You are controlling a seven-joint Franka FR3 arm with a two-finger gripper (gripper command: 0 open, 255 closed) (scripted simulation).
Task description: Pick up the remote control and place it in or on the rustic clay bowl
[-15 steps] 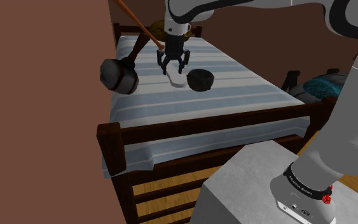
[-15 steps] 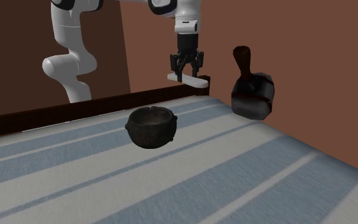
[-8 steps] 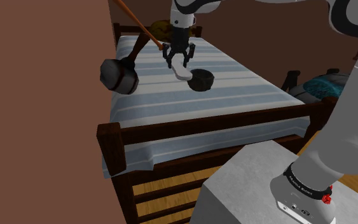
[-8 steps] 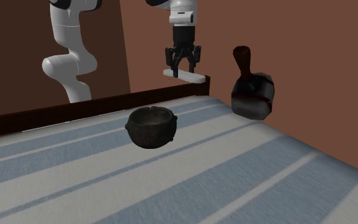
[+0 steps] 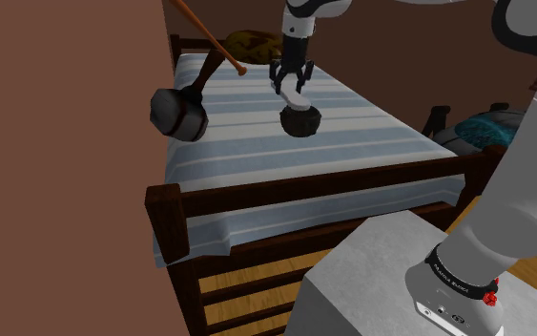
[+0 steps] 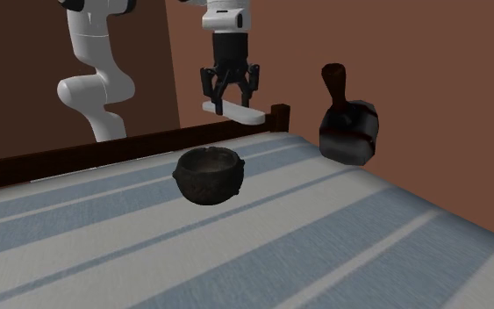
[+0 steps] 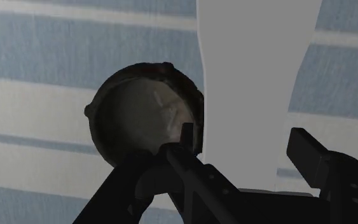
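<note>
My gripper (image 5: 291,80) hangs over the striped bed, shut on a plain white remote control (image 5: 295,98) that sticks out below the fingers. The dark clay bowl (image 5: 300,120) stands upright on the cover below the remote and off to one side of it. In the second exterior view the gripper (image 6: 229,90) holds the remote (image 6: 234,111) level, above and behind the bowl (image 6: 208,175). The wrist view has the remote (image 7: 254,76) clasped between the black fingers (image 7: 317,158), its long body lying beside and partly over the bowl's (image 7: 142,121) rim.
A dark round-headed thing with a brown wooden handle (image 5: 177,113) leans near the wall, also seen as the dark lump (image 6: 348,130). The bed's wooden footboard (image 5: 304,194) runs in front of my stand (image 5: 390,277). A brown heap (image 5: 252,41) lies at the bed's far end.
The gripper has carried the remote through the air toward the shoulder view's right, from beside the bowl to nearly above it. The bowl has stayed put.
</note>
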